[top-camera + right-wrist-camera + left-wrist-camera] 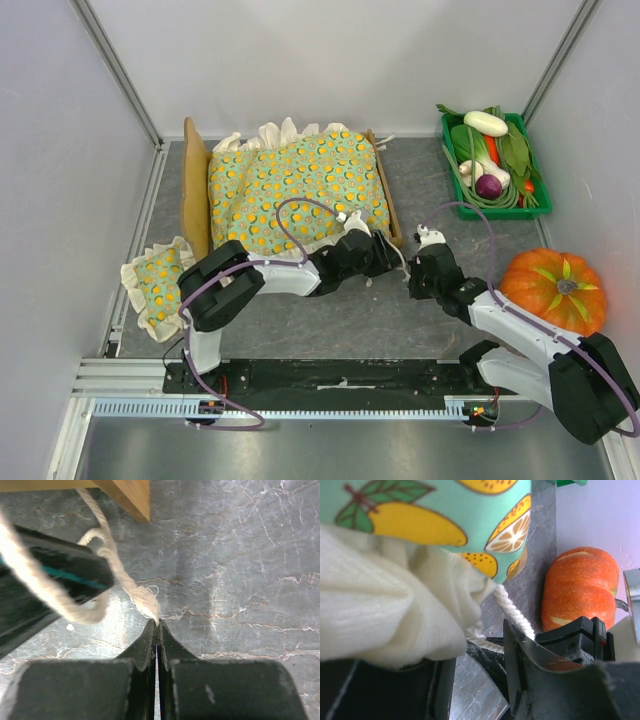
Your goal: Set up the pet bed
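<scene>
1. Pet bed (388, 205) sits on the grey table (330, 315) towards the back left, with its arched headboard (193, 185) at the left end and a low light-wood rail showing at the right end.
2. Almost all of its frame is covered by a green orange-dotted cushion (295, 185) with a cream frill (385, 605) round the edge.
3. A small matching pillow (158, 285) lies on the table just beside the near end of the headboard, outside the frame.
4. The left gripper (385, 255) is at the bed's near right corner. In its wrist view its fingers (520, 670) stand apart with bare table between them. The frill bunches over the left one, and nothing is clamped.
5. The right gripper (413, 275) is on the table just right of that corner, close to the left one. Its two fingers (142, 650) are pressed together.
6. A white twisted cord (115, 565) runs from the wooden corner (130, 495) across a black bar with a teal stripe (55, 575). Its frayed end touches the closed tips; whether any strands are pinched cannot be told.
7. An orange pumpkin (553, 290) stands at the right edge of the table, near the right arm.
8. A green crate (447, 160) of vegetables is in the far right corner, well apart from the bed.
</scene>
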### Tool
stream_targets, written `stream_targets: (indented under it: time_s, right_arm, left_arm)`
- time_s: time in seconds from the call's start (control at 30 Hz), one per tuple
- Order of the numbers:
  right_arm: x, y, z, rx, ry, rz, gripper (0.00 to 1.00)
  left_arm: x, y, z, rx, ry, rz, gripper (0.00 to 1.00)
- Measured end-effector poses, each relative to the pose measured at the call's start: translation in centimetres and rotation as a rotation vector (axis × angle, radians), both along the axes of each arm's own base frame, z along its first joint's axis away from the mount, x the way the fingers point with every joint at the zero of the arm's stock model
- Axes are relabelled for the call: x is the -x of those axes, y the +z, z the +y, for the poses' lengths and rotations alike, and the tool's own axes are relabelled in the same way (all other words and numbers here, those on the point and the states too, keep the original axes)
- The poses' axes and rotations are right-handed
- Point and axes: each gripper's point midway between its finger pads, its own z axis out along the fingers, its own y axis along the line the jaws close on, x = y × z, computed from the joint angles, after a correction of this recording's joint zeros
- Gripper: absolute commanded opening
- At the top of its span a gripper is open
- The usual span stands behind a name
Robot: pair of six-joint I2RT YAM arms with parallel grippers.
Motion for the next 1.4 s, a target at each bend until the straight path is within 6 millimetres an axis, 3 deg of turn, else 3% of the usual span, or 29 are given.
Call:
stream_targets:
  time_s: [0.27, 0.57, 0.93, 1.03, 1.17, 1.33, 1.4]
  right_arm:
    - [-0.2, -0.1, -0.9, 0.04, -0.054, 0.013, 0.0]
    - [-0.6, 0.3, -0.7, 0.038, -0.048, 0.006, 0.0]
    - [-0.6, 0.4, -0.2, 0.029, -0.019, 0.009, 0.0]
    - [-0.6, 0.4, -0.1, 0.027, -0.013, 0.01, 0.0]
    - [-0.5, 0.5, 0.0, 0.021, -0.008, 0.012, 0.0]
    - [-0.6, 0.7, 0.1, 0.018, -0.007, 0.008, 0.0]
    - [-0.7, 0.9, 0.1, 0.017, -0.007, 0.005, 0.0]
  left_arm:
    - [1.3, -1.1, 3.3, -0.104, 0.03, -0.006, 0.52]
    - [3.9, -4.1, 5.9, -0.394, 0.011, -0.095, 0.56]
    - [2.7, -6.1, 7.9, -0.625, 0.043, -0.152, 0.59]
    - [2.1, -6.2, 7.6, -0.652, 0.054, -0.167, 0.5]
    - [1.8, -6.5, 7.5, -0.67, 0.05, -0.178, 0.26]
    - [1.7, -6.7, 7.7, -0.69, 0.049, -0.186, 0.05]
    - [1.6, -6.8, 7.8, -0.699, 0.053, -0.187, 0.02]
